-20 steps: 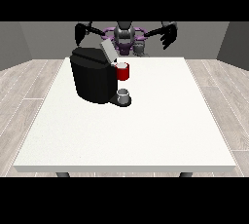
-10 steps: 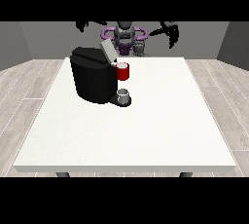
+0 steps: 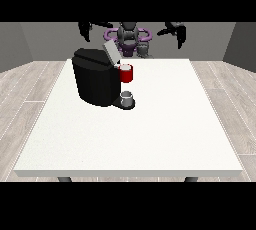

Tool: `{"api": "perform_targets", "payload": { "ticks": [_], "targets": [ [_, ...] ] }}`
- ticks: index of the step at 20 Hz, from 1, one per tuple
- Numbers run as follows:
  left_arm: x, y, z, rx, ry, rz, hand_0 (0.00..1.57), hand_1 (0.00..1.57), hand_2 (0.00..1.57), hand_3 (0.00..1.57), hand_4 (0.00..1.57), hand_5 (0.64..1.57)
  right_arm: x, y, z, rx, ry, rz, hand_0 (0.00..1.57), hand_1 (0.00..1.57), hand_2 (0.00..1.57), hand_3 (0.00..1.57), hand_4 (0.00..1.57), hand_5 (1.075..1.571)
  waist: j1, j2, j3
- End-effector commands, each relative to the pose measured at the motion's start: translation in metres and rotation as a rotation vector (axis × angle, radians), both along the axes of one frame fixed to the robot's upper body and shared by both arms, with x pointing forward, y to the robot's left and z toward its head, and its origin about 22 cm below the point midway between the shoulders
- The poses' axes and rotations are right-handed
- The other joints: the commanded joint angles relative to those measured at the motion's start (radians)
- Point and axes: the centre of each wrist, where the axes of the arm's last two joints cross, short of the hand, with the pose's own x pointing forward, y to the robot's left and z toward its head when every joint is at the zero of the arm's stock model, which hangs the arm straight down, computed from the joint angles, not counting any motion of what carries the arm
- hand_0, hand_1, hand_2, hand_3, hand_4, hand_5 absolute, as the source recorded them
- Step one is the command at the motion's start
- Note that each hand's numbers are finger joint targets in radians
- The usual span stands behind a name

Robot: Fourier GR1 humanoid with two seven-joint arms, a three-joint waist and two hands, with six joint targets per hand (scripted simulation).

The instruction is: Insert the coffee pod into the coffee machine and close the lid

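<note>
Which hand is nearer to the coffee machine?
Right: the hand at the view's left hangs just above and behind the coffee machine. The hand at the view's right is raised far off to the side.

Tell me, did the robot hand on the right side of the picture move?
Hardly. The robot hand at the view's right is almost where it was before.

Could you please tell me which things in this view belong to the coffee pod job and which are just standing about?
For the job:
coffee machine, black, its lid raised
both hands, up in the air: the one at the view's left, the one at the view's right

Just standing about:
grey cup on the machine's base
</note>
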Motion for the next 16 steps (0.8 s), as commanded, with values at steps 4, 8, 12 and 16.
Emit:
{"api": "perform_targets", "payload": {
  "ticks": [4,8,12,16],
  "targets": [
    [-0.013,-0.006,0.020,0.004,-0.065,-0.016,0.00,0.00,0.00,0.00,0.36,1.571,0.007,-0.033,-0.009,0.060,0.030,-0.065,0.00,0.00,0.00,0.00,0.17,1.571,0.064,0.067,0.0003],
    [-0.026,0.004,0.021,-0.006,-0.080,0.055,0.00,0.00,0.00,0.00,0.34,1.571,0.023,0.010,0.003,0.039,0.038,0.053,0.00,0.00,0.00,0.00,0.00,1.571,-0.007,0.091,-0.0004],
    [-0.043,-0.007,0.024,-0.006,-0.110,0.057,0.00,0.00,0.00,0.00,0.30,1.571,0.032,0.019,0.004,0.032,0.006,0.058,0.00,0.00,0.00,0.00,0.00,1.571,-0.006,0.125,-0.0003],
    [-0.034,0.038,0.051,-0.003,-0.163,0.073,0.00,0.00,0.00,0.00,0.37,1.571,0.040,0.031,0.017,0.025,-0.041,0.110,0.00,0.00,0.00,0.00,0.00,1.571,-0.040,0.180,-0.0004]
  ]
}}
